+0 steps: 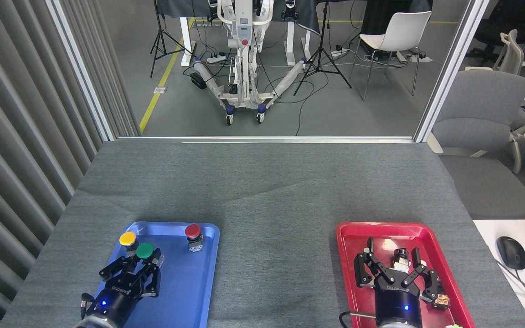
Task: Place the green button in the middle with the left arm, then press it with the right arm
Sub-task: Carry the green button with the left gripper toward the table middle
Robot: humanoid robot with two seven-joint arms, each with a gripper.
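Note:
The green button point(145, 250) is held up above the blue tray point(189, 291), just beside the yellow button point(127, 238). My left gripper point(143, 262) comes in from the bottom left with its black fingers shut around the body under the green cap, so only the cap shows. My right gripper point(393, 256) hangs over the red tray point(347, 264) with its fingers spread open, holding nothing. Bare grey felt point(276, 255) marks the middle of the table between the two trays.
A red button point(193, 231) stands at the blue tray's far right corner. Small metal parts point(399, 258) lie in the red tray under and beside my right gripper. A white desk with a mouse point(511, 252) borders the table on the right.

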